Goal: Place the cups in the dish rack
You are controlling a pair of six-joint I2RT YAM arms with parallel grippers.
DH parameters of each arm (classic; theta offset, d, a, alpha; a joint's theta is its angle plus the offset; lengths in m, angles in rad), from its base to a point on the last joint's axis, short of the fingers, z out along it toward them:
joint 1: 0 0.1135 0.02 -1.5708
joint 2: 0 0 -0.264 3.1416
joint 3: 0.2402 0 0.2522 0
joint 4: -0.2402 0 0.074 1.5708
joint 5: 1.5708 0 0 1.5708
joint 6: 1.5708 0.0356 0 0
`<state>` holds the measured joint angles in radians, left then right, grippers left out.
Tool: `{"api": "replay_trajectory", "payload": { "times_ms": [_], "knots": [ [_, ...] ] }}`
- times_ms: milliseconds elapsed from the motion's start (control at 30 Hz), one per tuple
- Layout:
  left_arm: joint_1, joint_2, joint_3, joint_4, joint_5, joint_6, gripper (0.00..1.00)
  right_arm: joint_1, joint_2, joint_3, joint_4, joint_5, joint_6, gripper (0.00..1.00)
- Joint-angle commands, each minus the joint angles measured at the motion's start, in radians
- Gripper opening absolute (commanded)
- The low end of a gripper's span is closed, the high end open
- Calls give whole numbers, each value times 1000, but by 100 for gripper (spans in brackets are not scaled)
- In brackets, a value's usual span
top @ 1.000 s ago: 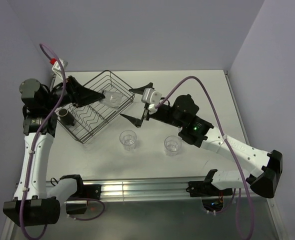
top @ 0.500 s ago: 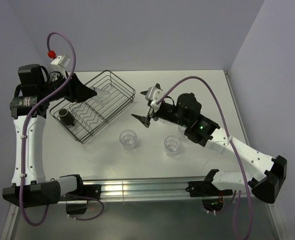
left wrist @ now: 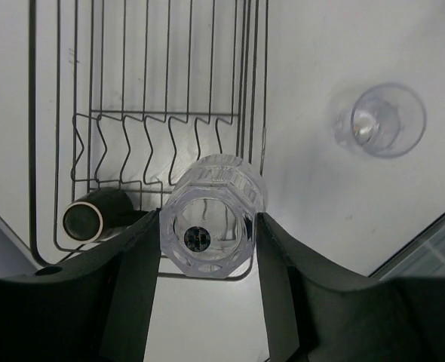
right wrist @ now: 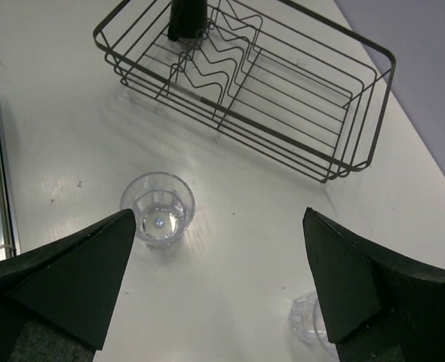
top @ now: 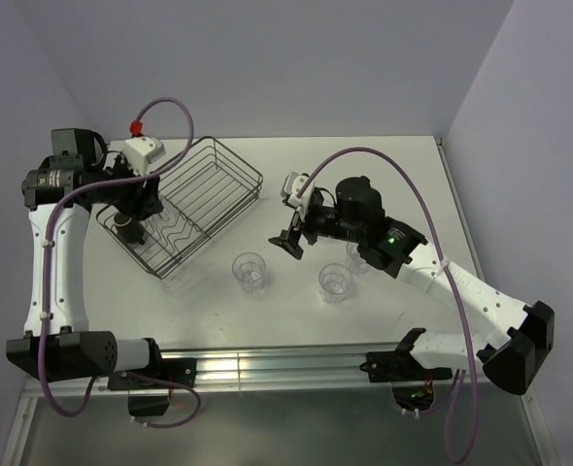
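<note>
My left gripper [left wrist: 207,235] is shut on a clear ribbed cup [left wrist: 211,226], seen base-on and held above the near end of the dish rack [left wrist: 170,75]. The dark brown mug [left wrist: 94,216] lies in the rack just left of it. In the top view the left gripper [top: 136,207] hangs over the rack's [top: 230,165] left end beside the mug [top: 126,225]. My right gripper [right wrist: 215,260] stands wide open and holds nothing, above the table between a clear cup [right wrist: 158,209] and another cup [right wrist: 307,320] partly hidden by its finger.
Three clear cups stand on the table right of the rack: one [top: 249,270] nearest the rack, one [top: 335,282] in the middle, one [top: 356,255] half under the right arm. Purple cables arch over both arms. Walls close the left, back and right sides.
The left arm has swung from the rack's middle to its left end, turning the held cup to point down by the mug. The right gripper has drawn back right and down toward the table cups.
</note>
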<state>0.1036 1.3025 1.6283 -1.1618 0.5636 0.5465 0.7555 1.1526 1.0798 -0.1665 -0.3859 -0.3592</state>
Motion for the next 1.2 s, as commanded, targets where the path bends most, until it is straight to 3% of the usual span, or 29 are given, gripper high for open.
{"api": "replay_trajectory", "payload": {
  "times_ms": [0,300,633,1167],
  "knots": [
    [2,35,32,-147,-43,302,0,-5,9,49,-22,-31,8,100],
    [39,52,-96,-104,-80,454,0,-7,19,54,-24,-28,0,100],
    [162,150,-125,-98,-2,564,0,-8,30,57,-21,-24,-1,100],
    [220,136,-300,117,27,504,0,-8,48,57,-18,-34,-6,100]
  ]
}}
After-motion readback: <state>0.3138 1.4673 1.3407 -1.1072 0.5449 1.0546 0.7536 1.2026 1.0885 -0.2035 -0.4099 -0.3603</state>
